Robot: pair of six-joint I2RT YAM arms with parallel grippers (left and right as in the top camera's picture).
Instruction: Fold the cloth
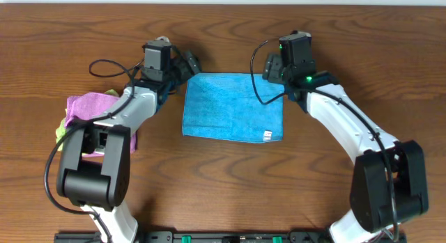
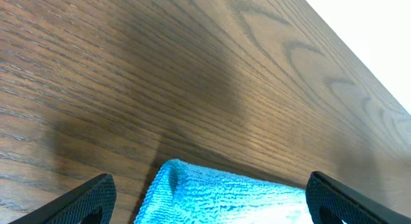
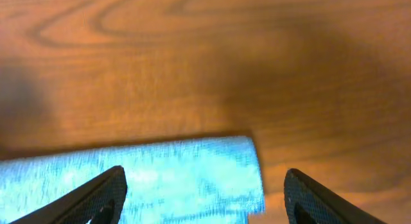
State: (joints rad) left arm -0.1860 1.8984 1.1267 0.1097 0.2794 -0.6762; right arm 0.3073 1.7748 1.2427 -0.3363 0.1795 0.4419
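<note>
Lying flat mid-worktop [image 1: 223, 180]: one blue cloth [image 1: 233, 107], long axis left-right, slightly skewed, one white tag [image 1: 267, 136] at its near right corner. Two end effectors, one over each far corner: left end effector [image 1: 187, 65] and right end effector [image 1: 268, 67], both spread wide, gripping nothing. One pink-and-green pile [image 1: 87, 107] lies far left.

The blue terry cloth [image 1: 232, 106] lay spread flat, a rough rectangle, mid-table [image 1: 223, 187] and closer to the far edge than the near one. Its long sides ran left to right, a touch skewed, and a small white tag [image 1: 266, 136] showed at its near right corner.
</note>
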